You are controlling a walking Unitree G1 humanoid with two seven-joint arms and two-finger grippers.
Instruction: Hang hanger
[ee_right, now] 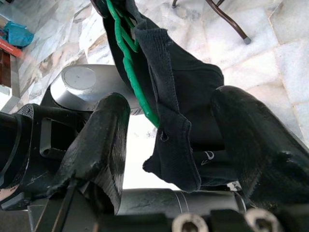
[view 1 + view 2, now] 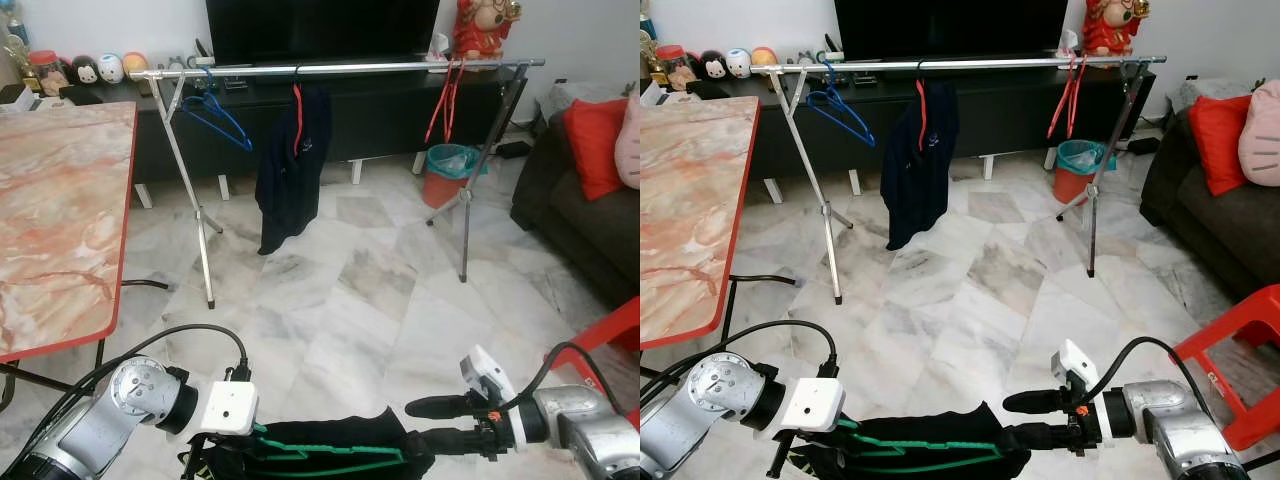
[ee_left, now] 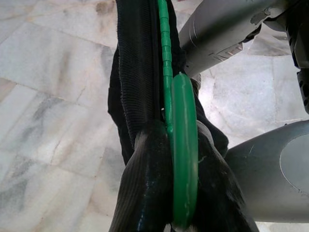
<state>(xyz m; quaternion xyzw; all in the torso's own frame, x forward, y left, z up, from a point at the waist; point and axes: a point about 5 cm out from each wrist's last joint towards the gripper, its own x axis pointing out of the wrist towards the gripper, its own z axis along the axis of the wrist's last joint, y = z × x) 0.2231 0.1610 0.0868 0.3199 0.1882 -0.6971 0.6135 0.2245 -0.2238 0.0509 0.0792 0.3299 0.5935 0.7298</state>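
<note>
Green hanger [image 2: 330, 457] (black garment on it) clenched by left gripper [image 3: 169, 193], right gripper [image 1: 169, 140] released; approach rail [image 2: 340, 69] level, hook up.

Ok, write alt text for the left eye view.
The left gripper holds a green hanger with a dark garment low in front: left gripper at one end, right gripper open at the other. Across the marble floor stands a clothes rack carrying a blue hanger, a hung dark shirt and red hangers.
</note>
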